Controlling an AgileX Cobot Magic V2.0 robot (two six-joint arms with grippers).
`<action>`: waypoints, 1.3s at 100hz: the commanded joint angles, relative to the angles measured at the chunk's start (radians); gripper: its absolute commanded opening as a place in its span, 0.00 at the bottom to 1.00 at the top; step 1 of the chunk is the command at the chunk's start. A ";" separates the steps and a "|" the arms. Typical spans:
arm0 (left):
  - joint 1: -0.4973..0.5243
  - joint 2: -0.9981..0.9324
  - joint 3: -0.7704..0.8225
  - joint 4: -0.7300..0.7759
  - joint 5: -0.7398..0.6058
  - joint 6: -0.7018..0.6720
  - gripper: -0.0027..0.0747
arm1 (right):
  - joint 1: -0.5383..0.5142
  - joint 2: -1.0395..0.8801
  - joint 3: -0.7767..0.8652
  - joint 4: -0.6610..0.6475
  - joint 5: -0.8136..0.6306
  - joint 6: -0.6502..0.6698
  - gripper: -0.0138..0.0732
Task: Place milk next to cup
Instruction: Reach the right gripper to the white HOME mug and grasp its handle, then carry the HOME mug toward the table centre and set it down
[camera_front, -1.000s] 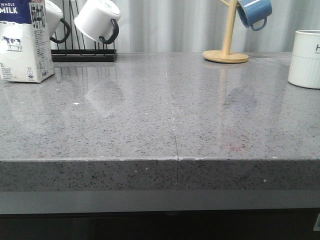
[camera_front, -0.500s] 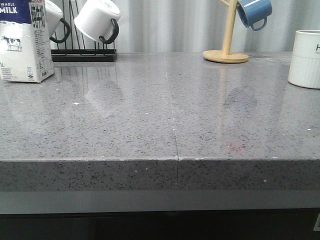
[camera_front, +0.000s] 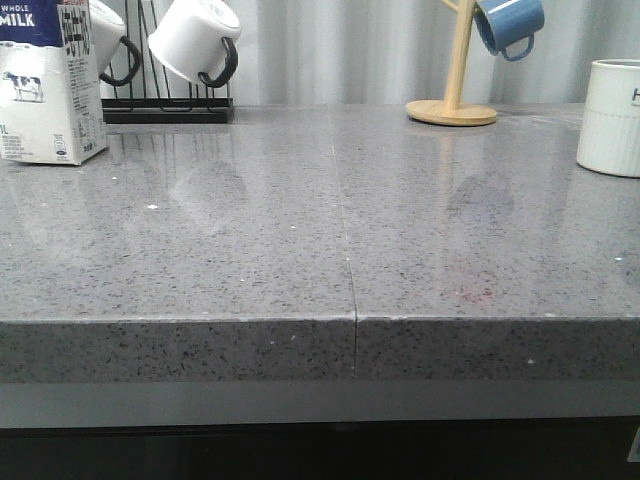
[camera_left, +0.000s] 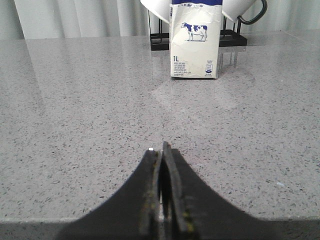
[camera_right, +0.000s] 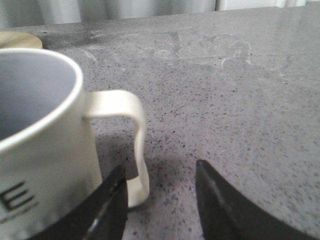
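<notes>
The milk (camera_front: 45, 85), a white carton with a dark blue top and a cow picture, stands upright at the far left of the grey counter. It also shows in the left wrist view (camera_left: 195, 42), far ahead of my left gripper (camera_left: 161, 150), which is shut and empty low over the counter. The off-white cup (camera_front: 610, 118) stands at the far right. In the right wrist view the cup (camera_right: 37, 150) is very close, its handle (camera_right: 132, 145) between the fingers of my open right gripper (camera_right: 160, 175). Neither gripper shows in the front view.
A black rack (camera_front: 165, 105) with white black-handled mugs (camera_front: 195, 40) stands behind the milk. A wooden mug tree (camera_front: 455, 100) with a blue mug (camera_front: 510, 25) stands at the back right. The counter's front edge (camera_front: 350, 320) runs across the front view.
</notes>
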 joint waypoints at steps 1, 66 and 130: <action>0.000 -0.032 0.042 -0.009 -0.085 -0.002 0.01 | -0.006 0.002 -0.061 0.001 -0.090 -0.005 0.55; 0.000 -0.032 0.042 -0.009 -0.085 -0.002 0.01 | -0.006 0.080 -0.143 0.001 -0.090 -0.005 0.12; 0.000 -0.032 0.042 -0.009 -0.085 -0.002 0.01 | 0.299 -0.117 -0.143 -0.130 0.035 -0.002 0.12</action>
